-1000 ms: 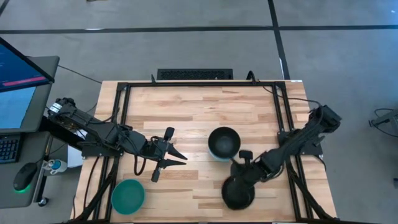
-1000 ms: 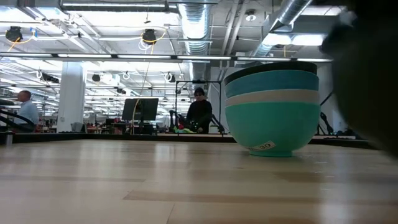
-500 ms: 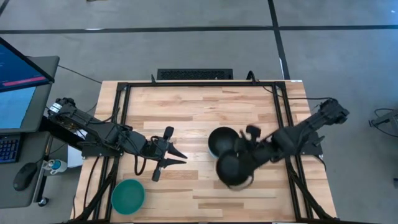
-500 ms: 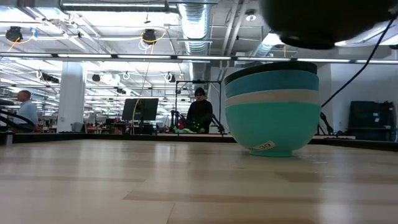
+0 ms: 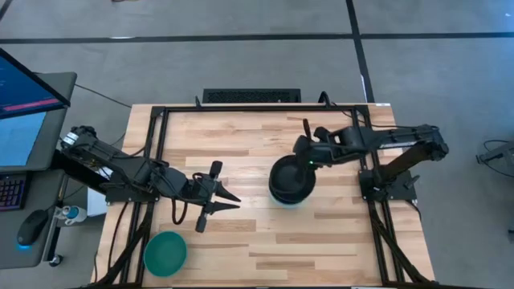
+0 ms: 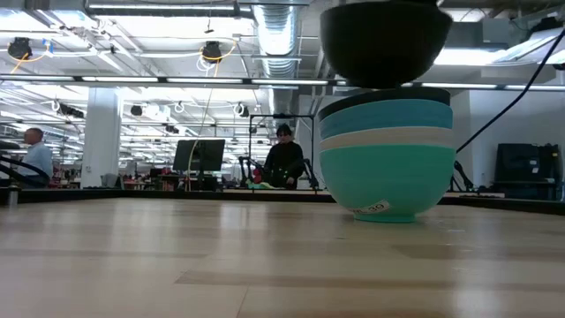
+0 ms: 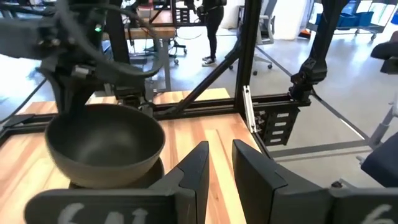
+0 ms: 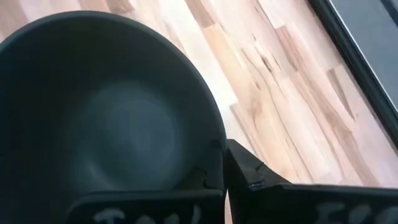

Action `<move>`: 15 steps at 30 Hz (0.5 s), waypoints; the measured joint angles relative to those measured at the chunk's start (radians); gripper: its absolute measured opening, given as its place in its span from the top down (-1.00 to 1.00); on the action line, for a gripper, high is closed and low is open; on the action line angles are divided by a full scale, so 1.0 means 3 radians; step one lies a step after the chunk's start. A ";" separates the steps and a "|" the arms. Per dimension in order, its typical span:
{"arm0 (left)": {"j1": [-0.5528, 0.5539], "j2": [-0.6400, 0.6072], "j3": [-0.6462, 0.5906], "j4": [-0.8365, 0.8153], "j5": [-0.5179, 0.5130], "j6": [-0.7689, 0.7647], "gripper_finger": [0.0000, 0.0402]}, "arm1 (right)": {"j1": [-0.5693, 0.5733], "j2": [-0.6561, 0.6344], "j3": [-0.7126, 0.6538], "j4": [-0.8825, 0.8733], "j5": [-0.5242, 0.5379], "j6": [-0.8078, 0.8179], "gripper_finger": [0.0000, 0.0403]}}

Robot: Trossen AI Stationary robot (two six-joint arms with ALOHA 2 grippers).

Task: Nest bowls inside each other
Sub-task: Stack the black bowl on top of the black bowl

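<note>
A black bowl (image 5: 289, 181) (image 6: 384, 40) hangs in my right gripper (image 5: 305, 163), which is shut on it. It is right over a stack of nested bowls (image 6: 386, 155) that stands on its base mid-table: cyan-blue at the bottom, then white, cyan-blue, and a black rim on top. The high view shows only a cyan edge of the stack (image 5: 283, 202). A teal-green bowl (image 5: 165, 253) sits alone by the near left corner. My left gripper (image 5: 231, 201) (image 7: 221, 168) waits left of the stack, fingers a little apart and touching nothing. My right gripper pinches the black bowl's rim (image 8: 214, 146) on its far right side, one finger inside the bowl and one finger (image 8: 249, 171) outside. The fingers slant in from the table's far right. The bowl is lifted clear and upright, its base (image 6: 380, 84) just above the stack's top rim.
A black metal frame (image 5: 161, 160) runs along the table's left, far and right sides. Bare wood lies near the stack and between the stack and the teal-green bowl. People and desks show in the room beyond the table's far edge.
My right gripper has lifted the black bowl from the table's near right part and carried it up and toward the far edge, ending over the stack. The arm has swung round and now reaches in from the far right. My left arm has kept still.
</note>
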 joint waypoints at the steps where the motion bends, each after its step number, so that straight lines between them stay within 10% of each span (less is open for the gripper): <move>1: 0.0000 -0.0016 0.0000 -0.0028 -0.0010 0.0001 0.70 | -0.0045 0.0020 0.0001 0.0017 -0.0039 -0.0009 0.95; 15: 0.0000 -0.0197 0.0000 -0.0298 -0.0137 0.0033 0.70 | -0.0171 0.0317 0.0008 -0.0111 -0.0368 0.0051 0.95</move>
